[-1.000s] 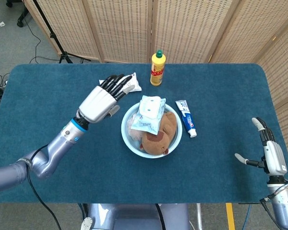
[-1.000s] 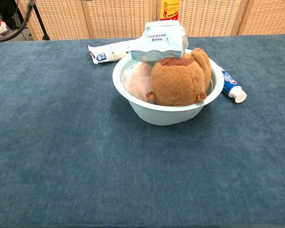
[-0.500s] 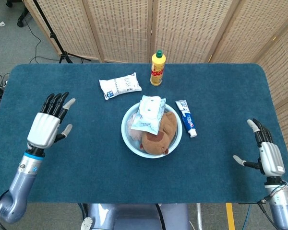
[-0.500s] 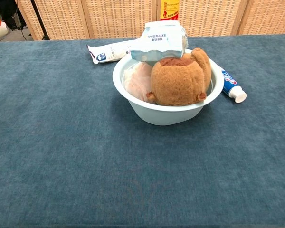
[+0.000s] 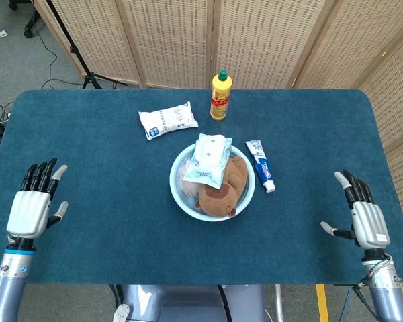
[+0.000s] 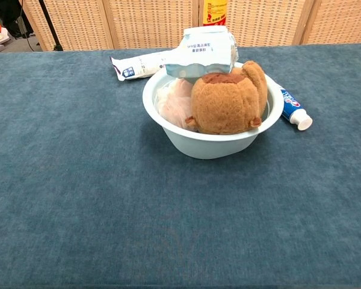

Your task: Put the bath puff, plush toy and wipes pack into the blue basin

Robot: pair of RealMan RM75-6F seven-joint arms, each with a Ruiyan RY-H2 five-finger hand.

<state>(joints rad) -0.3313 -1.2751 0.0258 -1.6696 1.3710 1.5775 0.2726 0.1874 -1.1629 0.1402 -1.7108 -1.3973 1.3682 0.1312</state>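
Head view shows the wipes [image 5: 209,159], toy [image 5: 223,188] and puff [image 5: 184,178] all in the basin [image 5: 177,199] at mid-table, between the empty, spread left hand [image 5: 32,208] and right hand [image 5: 363,217], nearer the right.

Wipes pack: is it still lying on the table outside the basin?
No, the wipes pack sits in the blue basin, resting on top of the plush toy and the bath puff.

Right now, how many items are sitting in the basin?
3: wipes pack on top at the back, plush toy front right, bath puff left. Smaller things underneath could be hidden.
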